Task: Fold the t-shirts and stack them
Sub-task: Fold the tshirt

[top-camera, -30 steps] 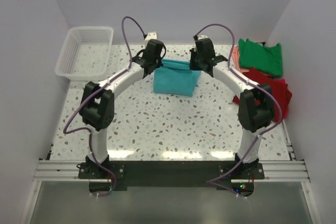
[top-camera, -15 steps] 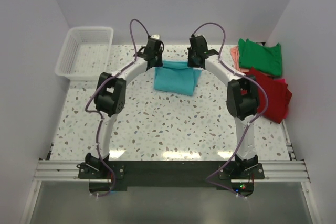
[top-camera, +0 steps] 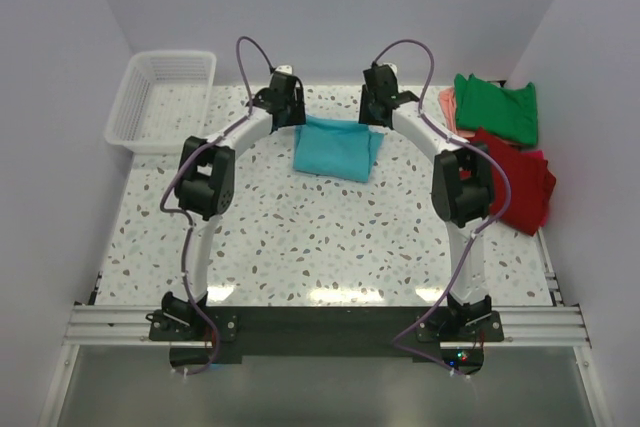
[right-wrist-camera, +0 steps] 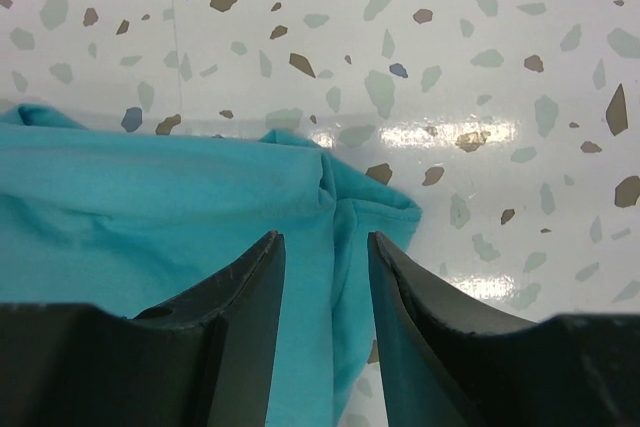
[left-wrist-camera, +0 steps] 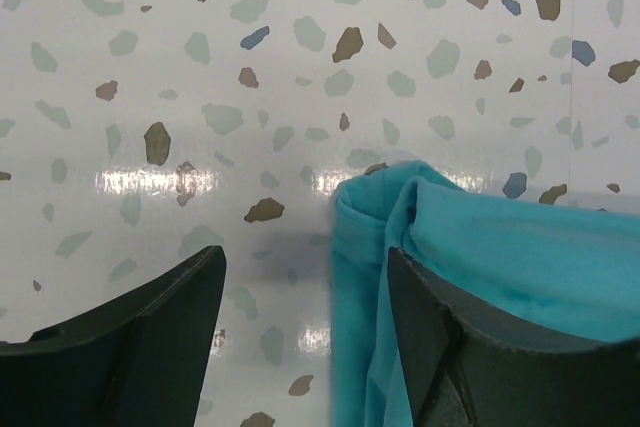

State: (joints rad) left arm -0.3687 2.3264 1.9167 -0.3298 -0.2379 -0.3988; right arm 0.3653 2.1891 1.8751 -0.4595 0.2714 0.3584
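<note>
Folded turquoise cotton t-shirt [top-camera: 336,148] lies flat on the speckled worktop [top-camera: 300,237], upper centre of the top view; left gripper [left-wrist-camera: 303,287] and right gripper [right-wrist-camera: 325,247] hover over its far corners, jaws parted, holding nothing, probably so the fold settles undisturbed.

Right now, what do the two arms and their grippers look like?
The left arm and right arm both have white links, bulky black joint housings and looping purple cables. The left gripper and right gripper have dark, matte, tapered fingers.
</note>
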